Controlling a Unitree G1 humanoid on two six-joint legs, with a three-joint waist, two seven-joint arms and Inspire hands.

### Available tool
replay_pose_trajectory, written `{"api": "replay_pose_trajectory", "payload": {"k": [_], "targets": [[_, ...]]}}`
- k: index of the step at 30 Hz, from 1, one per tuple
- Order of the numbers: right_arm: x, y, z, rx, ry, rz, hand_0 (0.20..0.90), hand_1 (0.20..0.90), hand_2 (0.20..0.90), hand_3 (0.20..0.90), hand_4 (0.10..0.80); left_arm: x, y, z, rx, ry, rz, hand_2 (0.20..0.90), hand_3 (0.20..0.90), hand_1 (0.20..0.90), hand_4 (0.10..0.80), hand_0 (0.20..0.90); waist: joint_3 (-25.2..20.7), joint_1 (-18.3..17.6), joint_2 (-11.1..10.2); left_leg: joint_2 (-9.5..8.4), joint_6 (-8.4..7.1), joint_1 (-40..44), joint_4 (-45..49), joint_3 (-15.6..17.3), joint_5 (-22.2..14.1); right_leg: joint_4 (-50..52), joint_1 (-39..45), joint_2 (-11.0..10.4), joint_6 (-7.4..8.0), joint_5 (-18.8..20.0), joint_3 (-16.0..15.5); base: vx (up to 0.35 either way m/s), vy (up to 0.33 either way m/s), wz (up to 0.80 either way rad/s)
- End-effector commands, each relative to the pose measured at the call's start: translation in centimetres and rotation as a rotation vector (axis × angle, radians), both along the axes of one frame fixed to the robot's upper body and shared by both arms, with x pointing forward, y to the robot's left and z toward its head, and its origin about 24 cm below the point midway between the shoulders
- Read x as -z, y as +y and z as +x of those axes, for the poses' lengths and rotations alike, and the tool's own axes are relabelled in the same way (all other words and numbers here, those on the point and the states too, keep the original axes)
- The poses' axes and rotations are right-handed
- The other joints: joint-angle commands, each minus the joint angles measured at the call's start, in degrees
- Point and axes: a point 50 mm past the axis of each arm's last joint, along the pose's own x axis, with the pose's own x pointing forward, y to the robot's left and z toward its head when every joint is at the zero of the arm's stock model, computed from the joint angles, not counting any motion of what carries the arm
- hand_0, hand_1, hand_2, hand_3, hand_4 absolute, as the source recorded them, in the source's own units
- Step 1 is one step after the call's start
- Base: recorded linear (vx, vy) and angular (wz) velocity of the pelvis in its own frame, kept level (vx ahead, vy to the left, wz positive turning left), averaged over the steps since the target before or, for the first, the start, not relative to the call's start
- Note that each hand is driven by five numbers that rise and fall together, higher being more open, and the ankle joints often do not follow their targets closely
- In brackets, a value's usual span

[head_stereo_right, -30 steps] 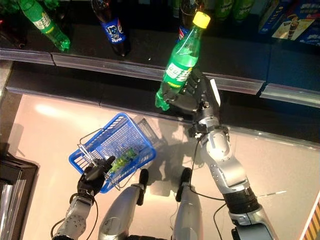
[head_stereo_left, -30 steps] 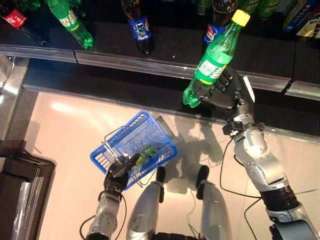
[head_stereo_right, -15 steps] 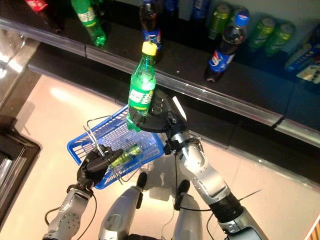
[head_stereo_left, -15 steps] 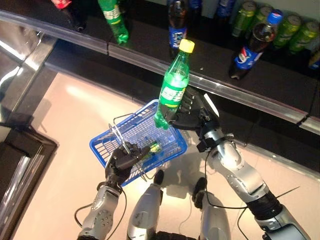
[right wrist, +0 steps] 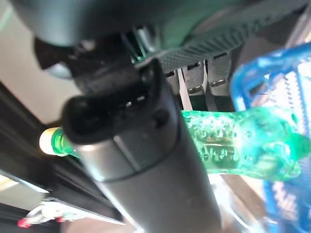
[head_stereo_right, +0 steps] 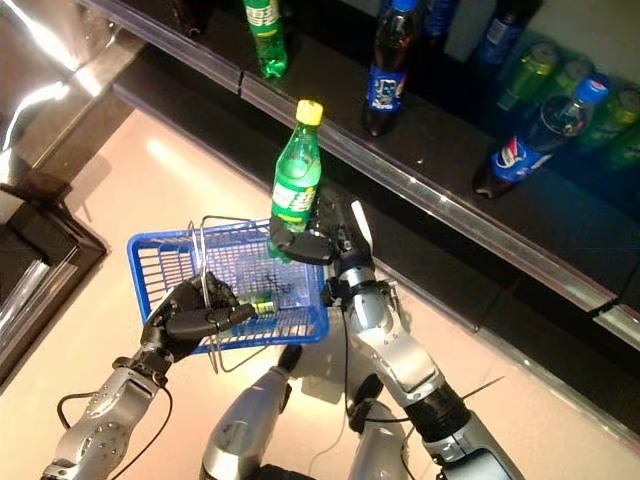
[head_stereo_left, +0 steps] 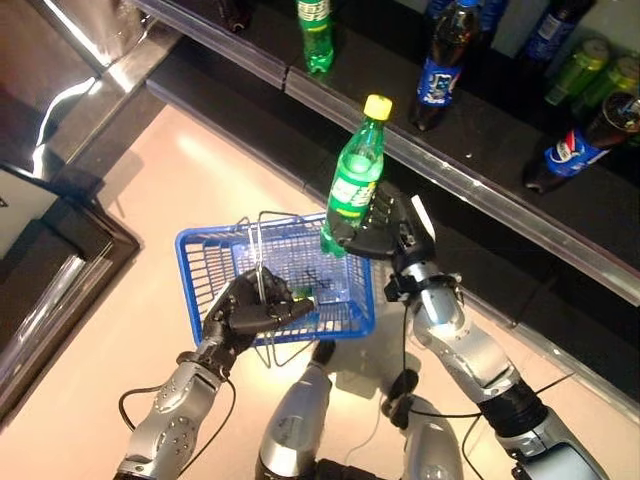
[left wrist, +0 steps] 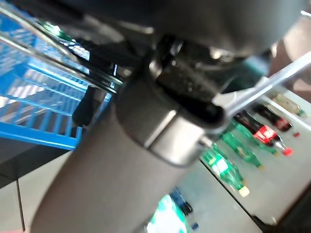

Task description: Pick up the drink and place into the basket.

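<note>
My right hand is shut on a green drink bottle with a yellow cap and holds it upright over the right end of the blue basket. The bottle's base hangs just above the basket's rim. My left hand is shut on the basket's thin wire handles and holds the basket raised in front. A small green drink lies inside the basket. In the right wrist view the bottle shows in my hand next to the basket's blue rim.
A dark shelf runs across the back with a metal front rail. Cola bottles, a green bottle and green cans stand on it. A dark framed cabinet stands at the left.
The camera has shifted. My right hand has carried the green bottle nearer over the basket's right end. My left hand has raised the basket higher.
</note>
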Motion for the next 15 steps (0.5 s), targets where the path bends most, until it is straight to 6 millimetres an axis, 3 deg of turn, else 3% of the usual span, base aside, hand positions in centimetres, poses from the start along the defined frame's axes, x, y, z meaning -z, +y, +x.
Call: {"api": "replay_pose_trajectory", "payload": {"k": [1,9,15], "targets": [[-7.7,4.2,-1.0,-0.141,-0.355,0.131,0.3,0.3,0.3,0.2,0.1,-12.3,-3.2,-1.6,0.323,-0.675,-0.126,0.3,0.2,0.3,0.1,0.3,-6.6,-0.3,-0.3,-2.76,2.96,-3.4,4.3,-0.7,3.8,-5.2,8.0,-0.1,-2.01,3.8,-2.4,0.006,-0.028,0.17],[-4.5,5.7,0.6,-0.056,-0.22,0.08,0.3,0.3,0.3,0.2,0.1,-12.8,-4.0,-1.9,0.453,-0.708,-0.16,0.3,0.2,0.3,0.1,0.3,-7.8,2.1,-0.6,-3.48,2.88,-2.9,4.0,-2.2,3.5,-6.5,10.0,-0.5,-1.62,3.7,-3.9,0.041,-0.018,0.14],[-0.7,6.0,1.7,0.036,-0.104,-0.034,0.3,0.3,0.3,0.2,0.1,-13.4,-4.0,-2.3,0.525,-0.748,-0.172,0.3,0.2,0.3,0.1,0.3,-7.9,3.9,-0.8,-3.91,2.79,-3.4,4.1,-3.1,3.1,-6.9,10.6,-0.9,-1.35,3.5,-4.9,0.026,-0.032,0.07]]}}
